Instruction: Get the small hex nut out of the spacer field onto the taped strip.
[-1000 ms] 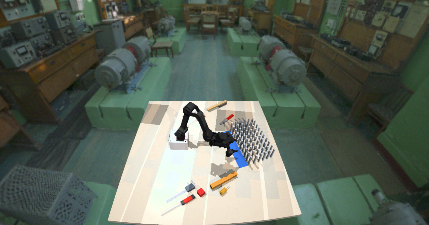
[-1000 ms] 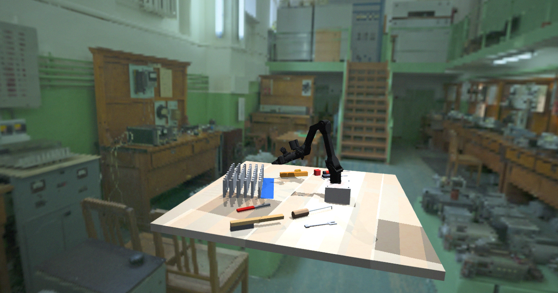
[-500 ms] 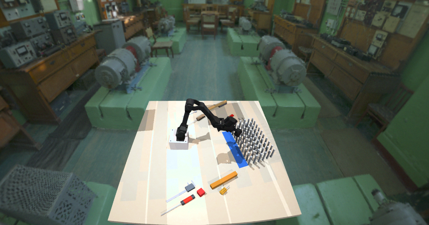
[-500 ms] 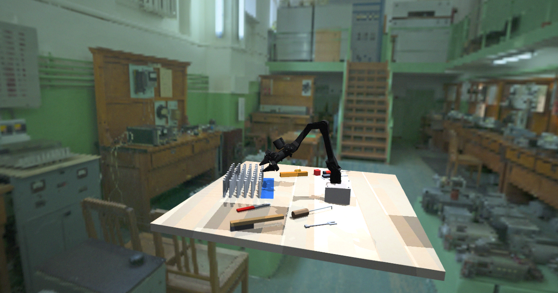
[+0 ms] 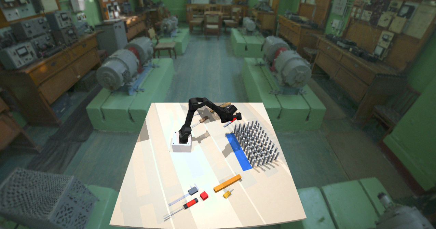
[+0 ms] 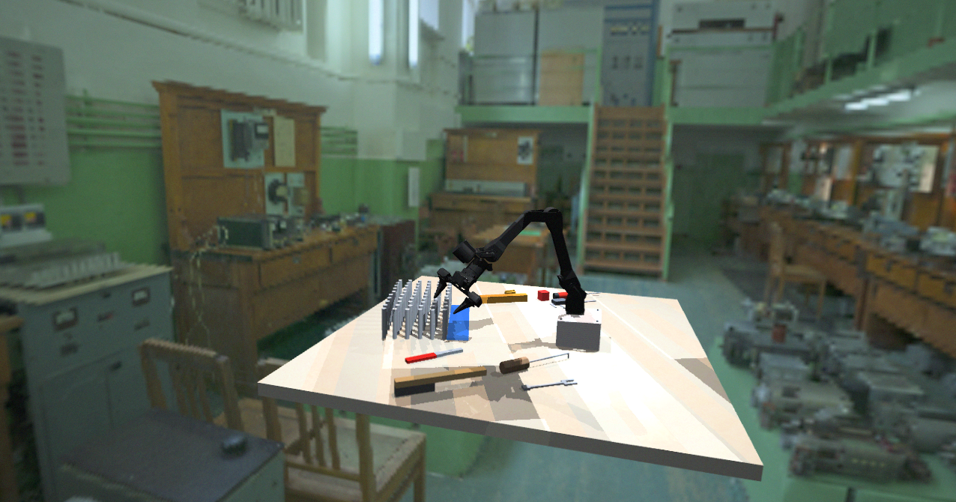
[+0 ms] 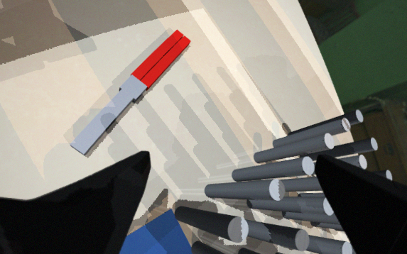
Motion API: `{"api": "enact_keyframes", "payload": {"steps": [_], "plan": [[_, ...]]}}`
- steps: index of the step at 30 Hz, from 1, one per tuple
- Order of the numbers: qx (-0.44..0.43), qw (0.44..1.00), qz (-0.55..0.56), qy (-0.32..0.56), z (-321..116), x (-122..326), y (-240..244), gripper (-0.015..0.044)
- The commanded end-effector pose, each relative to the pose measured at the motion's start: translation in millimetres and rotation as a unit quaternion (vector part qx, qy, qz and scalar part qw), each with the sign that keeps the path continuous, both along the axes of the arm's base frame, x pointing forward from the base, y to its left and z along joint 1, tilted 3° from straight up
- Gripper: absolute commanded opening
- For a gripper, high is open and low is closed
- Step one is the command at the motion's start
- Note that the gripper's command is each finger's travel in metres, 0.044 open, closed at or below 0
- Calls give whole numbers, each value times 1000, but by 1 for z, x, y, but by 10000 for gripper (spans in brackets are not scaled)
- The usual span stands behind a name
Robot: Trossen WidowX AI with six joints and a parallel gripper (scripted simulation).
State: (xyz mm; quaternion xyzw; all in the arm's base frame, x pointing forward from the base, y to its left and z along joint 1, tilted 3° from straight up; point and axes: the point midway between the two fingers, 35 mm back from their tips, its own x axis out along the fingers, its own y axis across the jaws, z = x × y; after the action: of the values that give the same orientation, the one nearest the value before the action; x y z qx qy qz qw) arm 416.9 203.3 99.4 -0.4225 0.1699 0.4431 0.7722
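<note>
My gripper [image 6: 447, 303] [image 7: 234, 161] is open and empty, above the far end of the spacer field, with its fingers pointing down. The metal spacers [image 5: 276, 156] [image 6: 384, 323] [image 7: 247, 191] stand in rows. The blue taped strip [image 5: 243, 160] [image 6: 459, 328] [image 7: 151, 241] lies along their front. A red-handled tool with a flat grey blade [image 6: 419, 357] [image 7: 161, 58] lies on the table beyond the field's far end. A brown-handled tool [image 5: 203, 119] [image 6: 515, 365] with a thin hooked shaft lies nearer the arm's base. I cannot make out the nut among the spacers.
A wooden brush [image 6: 440, 378] and a forked grey tool [image 6: 548, 384] lie at the far side. An orange bar [image 5: 227, 183], a yellow-handled piece [image 5: 226, 194], a red cube [image 5: 203, 195], a red-and-black screwdriver [image 5: 191, 203] and a grey tool [image 5: 192, 190] lie at the other side.
</note>
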Motion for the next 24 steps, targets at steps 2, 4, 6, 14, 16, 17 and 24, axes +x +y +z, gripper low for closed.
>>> {"api": "enact_keyframes", "payload": {"steps": [2,4,6,14,16,17,24], "plan": [[-170,960,219,-43,-28,-49,63,440],[-209,935,280,-57,-34,-64,76,440],[-244,906,338,-71,-39,-79,88,440],[-353,737,562,-128,-54,-143,125,440],[-372,681,614,-142,-57,-160,132,440],[-380,652,639,-149,-58,-168,135,440],[-409,416,790,-191,-64,-228,148,440]]}}
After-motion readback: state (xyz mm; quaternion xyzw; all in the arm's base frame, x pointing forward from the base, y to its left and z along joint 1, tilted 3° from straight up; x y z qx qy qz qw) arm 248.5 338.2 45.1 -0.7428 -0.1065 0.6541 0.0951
